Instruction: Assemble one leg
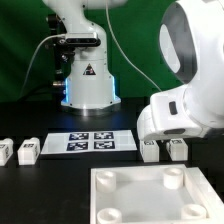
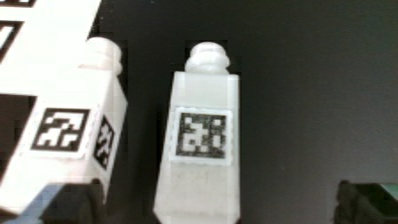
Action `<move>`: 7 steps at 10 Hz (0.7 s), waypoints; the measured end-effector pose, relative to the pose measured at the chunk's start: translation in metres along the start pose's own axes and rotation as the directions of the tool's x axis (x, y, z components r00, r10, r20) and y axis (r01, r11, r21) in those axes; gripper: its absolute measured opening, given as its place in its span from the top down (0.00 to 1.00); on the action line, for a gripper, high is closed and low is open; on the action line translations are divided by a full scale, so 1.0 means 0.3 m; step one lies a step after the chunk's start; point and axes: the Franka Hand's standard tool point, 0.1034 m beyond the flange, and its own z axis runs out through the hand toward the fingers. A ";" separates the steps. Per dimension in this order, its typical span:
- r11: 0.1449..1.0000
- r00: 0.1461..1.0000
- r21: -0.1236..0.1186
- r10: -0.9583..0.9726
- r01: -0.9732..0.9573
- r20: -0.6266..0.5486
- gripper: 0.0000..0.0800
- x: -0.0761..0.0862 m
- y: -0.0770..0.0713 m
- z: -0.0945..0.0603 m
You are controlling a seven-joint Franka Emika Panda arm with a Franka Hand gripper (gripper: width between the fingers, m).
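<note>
The marker board [image 1: 88, 142] lies flat on the black table [image 1: 40, 190], to the exterior view's left of the gripper [image 2: 214, 205]. A white square tabletop [image 1: 140, 200] with round corner sockets lies near the gripper, closer to the camera.

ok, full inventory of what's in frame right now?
small white stubby plastic legs: four, white with marker tags, two off each end of the marker board
thin flat marker board: one, white with black tags, mid-table
large square tray-like piece with round corner sockets: one, white, front of the table
table: one, black
robot arms: two, white, one over the exterior view's right, one in the background
fingers: two, dark, blurred, spread apart
</note>
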 end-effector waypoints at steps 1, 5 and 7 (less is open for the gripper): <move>1.000 1.000 -0.003 -0.003 0.003 0.001 0.19 -0.002 -0.005 0.029; 1.000 1.000 -0.005 -0.004 0.004 0.009 0.19 0.009 -0.010 0.077; 1.000 1.000 -0.005 -0.004 0.004 0.010 0.19 0.010 -0.008 0.080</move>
